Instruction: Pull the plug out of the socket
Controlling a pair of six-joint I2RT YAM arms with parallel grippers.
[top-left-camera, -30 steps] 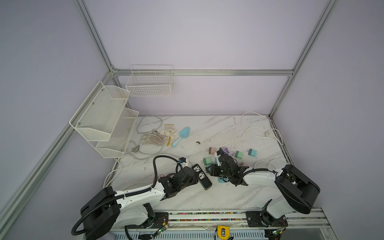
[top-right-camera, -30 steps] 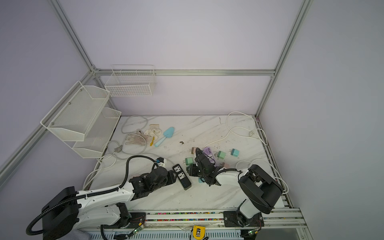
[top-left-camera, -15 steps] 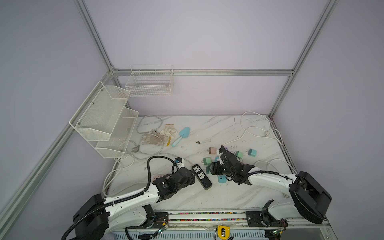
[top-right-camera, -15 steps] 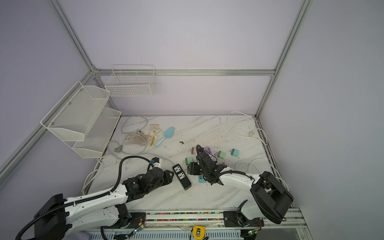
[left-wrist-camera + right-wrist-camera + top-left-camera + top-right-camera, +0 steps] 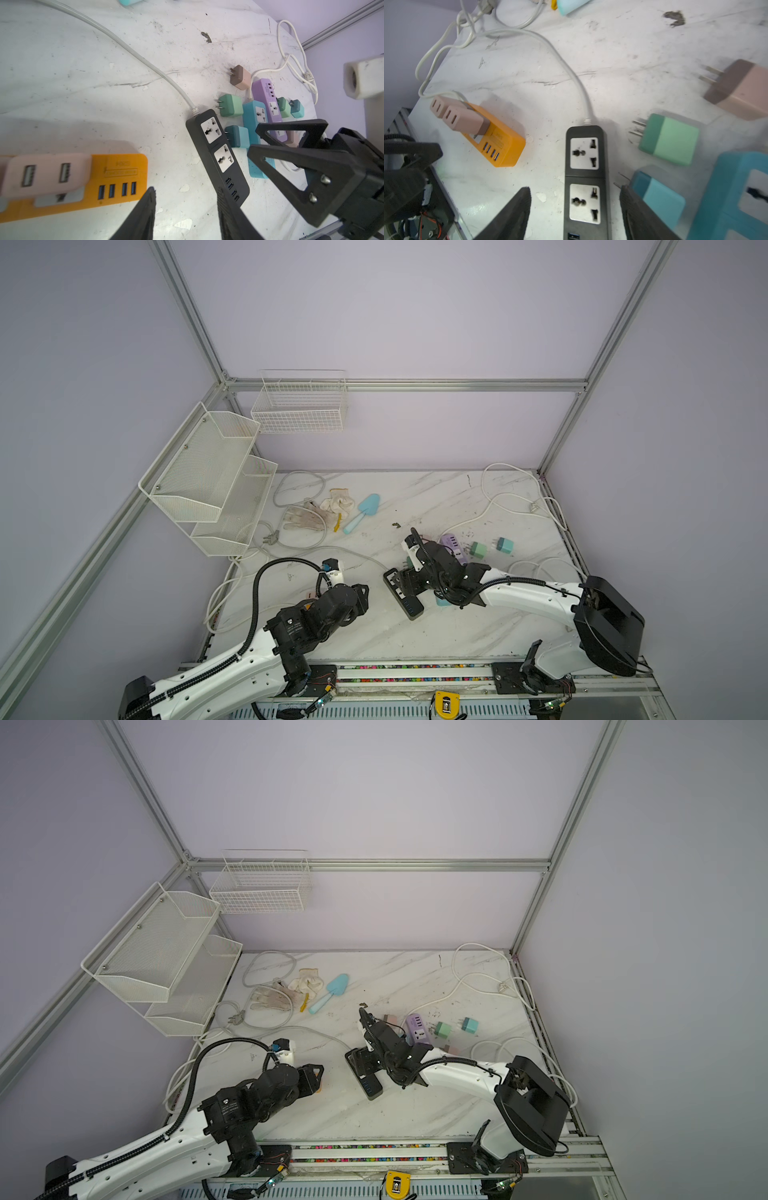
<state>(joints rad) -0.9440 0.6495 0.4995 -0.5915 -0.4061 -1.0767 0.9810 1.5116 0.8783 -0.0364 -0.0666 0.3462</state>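
Left pincer (image 5: pixel 186 189) spread beside orange strip (image 5: pixel 506 149); right pincer (image 5: pixel 574 188) spread over black strip (image 5: pixel 584 166); both empty. Pink plugs (image 5: pixel 464 121) seated in orange strip, 9 o'clock of the black one on tabletop (image 5: pixel 612 52). Likely light, rigid, slick: pinch flat sides, brace strip.

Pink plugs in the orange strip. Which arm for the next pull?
Left. The left claw, open, sits beside the orange strip and pink plug; the right claw straddles the black strip, whose sockets are empty.

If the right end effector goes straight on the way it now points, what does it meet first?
Most likely the black power strip, which lies between the open fingers of the right end effector; the depth is unclear.
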